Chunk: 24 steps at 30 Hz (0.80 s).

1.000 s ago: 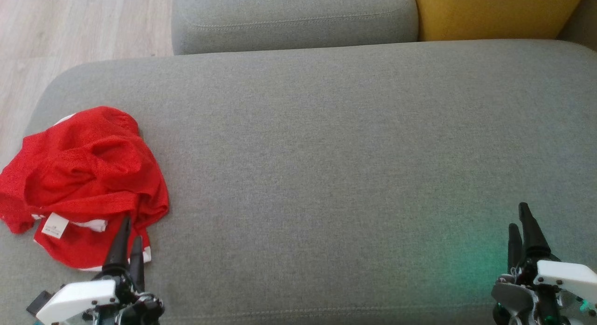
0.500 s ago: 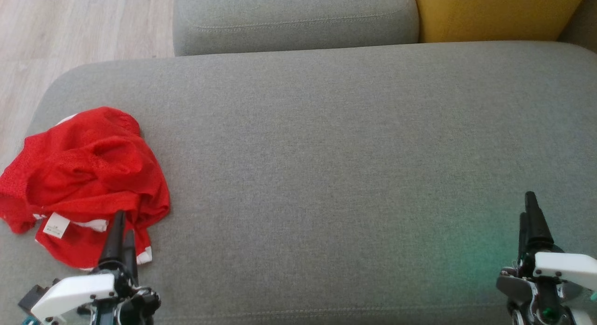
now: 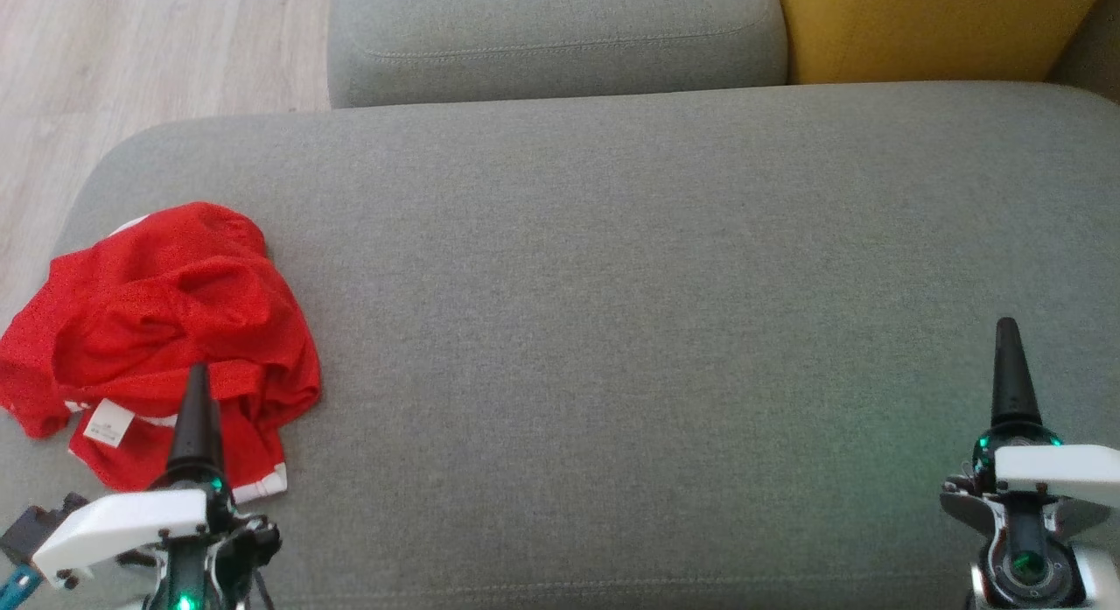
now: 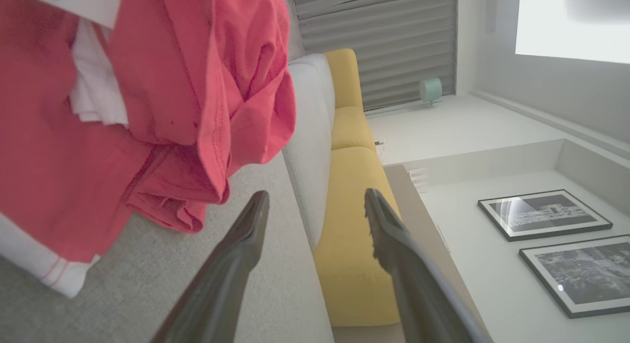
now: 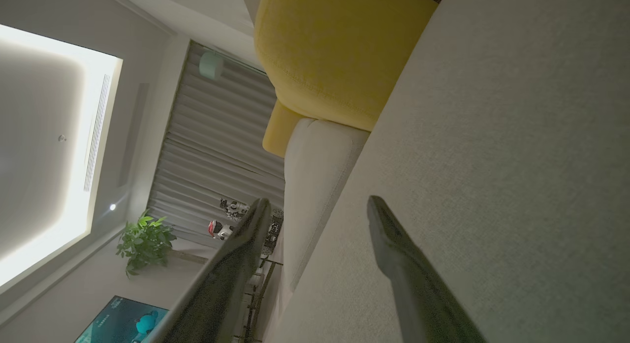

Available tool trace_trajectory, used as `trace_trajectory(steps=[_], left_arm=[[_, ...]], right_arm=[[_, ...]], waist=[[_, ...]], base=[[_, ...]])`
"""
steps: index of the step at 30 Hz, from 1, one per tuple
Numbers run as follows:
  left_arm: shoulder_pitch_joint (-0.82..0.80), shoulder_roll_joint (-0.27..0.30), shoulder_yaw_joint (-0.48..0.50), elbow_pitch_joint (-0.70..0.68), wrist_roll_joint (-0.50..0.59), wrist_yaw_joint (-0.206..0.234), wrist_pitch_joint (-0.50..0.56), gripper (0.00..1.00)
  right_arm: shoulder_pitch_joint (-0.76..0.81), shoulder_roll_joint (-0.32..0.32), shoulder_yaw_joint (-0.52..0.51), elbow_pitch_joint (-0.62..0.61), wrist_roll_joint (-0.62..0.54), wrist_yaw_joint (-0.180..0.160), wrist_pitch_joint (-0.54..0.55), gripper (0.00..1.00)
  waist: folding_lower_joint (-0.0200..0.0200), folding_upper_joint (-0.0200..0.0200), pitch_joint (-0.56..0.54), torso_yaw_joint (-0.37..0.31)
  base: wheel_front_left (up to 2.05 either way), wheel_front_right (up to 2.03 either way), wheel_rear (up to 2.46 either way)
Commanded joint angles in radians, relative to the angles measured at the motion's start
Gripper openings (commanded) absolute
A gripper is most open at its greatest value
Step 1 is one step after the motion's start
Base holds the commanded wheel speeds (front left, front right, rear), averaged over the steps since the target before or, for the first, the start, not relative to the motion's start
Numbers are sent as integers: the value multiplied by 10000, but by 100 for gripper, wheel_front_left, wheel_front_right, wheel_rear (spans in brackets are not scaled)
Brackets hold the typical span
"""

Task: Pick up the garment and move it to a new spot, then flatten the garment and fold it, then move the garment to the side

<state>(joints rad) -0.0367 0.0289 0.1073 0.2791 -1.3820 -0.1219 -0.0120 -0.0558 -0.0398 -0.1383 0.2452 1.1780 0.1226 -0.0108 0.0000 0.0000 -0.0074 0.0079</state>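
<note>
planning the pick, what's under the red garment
The crumpled red garment with white trim lies on the wide grey fabric sofa cushion, whose bare cloth shows beside it. Whether anything else sits beneath the heap cannot be seen; its own folds cover that.

Head camera looks down on the grey sofa seat (image 3: 612, 286); sideways-rolled wrist cameras skim it toward the far yellow cushion (image 5: 334, 52), the left close beside the red garment (image 4: 147, 111).

The place is a home living room: a grey sofa (image 3: 612, 286), yellow cushions (image 3: 927, 24), wood floor (image 3: 131, 59), framed pictures (image 4: 544, 214), long curtains (image 5: 211, 151) and a potted plant (image 5: 145, 242).
</note>
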Motion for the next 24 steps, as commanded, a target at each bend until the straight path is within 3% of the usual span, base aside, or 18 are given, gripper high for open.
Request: trace_trajectory(steps=[1, 24], left_arm=[[-638, 120, 162, -430, 284, -36, -117, 100], [-719, 145, -977, -1291, 4559, 97, -763, 100]], right_arm=[[-615, -60, 99, -464, -358, 30, -114, 100], [-875, -72, 1327, -1390, -5201, 43, -764, 100]], waist=[[0, 0, -1, 1], [0, 0, 112, -57]], base=[[0, 0, 0], [0, 0, 0]])
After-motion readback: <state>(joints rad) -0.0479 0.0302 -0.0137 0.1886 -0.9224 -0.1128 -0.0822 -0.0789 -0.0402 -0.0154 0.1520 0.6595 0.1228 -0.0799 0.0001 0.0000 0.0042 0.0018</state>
